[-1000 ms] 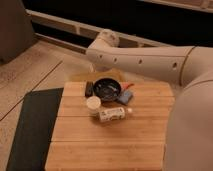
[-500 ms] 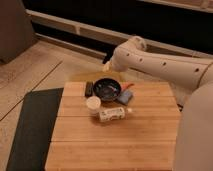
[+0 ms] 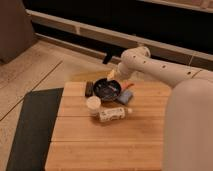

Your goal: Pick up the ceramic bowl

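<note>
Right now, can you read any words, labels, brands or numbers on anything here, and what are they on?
No text can be read.
Patchy print on the small white bottle lying on the wooden table: too blurred to read.
The dark glossy ceramic bowl and the end effector hovering over its far rim: no markings visible.

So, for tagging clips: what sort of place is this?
Probably an office or lab interior: speckled floor, dark mat, long wall ledge. A wooden table holds the ceramic bowl, the gripper just beyond it.

Cream tubular arm (image 3: 162, 74), dark holes (image 3: 150, 64) — yellowish claw (image 3: 112, 75) at its tip.
</note>
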Controlling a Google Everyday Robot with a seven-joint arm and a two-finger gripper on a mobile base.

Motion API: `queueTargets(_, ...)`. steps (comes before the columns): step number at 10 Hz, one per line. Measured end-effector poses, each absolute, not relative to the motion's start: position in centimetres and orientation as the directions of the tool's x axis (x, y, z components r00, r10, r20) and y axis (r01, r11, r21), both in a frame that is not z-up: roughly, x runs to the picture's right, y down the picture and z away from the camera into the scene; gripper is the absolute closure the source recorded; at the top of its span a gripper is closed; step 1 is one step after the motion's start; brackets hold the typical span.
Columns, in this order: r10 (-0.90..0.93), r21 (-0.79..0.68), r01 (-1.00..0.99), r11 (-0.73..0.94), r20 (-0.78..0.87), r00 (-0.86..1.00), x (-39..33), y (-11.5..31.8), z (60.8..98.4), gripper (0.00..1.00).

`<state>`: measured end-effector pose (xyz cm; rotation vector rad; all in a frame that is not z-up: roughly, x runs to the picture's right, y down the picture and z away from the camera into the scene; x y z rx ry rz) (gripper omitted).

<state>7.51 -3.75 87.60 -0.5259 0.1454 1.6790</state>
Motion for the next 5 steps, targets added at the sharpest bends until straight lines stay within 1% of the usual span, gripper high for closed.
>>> queueTargets(5,0.847,-0.137,-0.971,-0.196,-0.523,-0.097,8.7,-1.5,90.4,0.35)
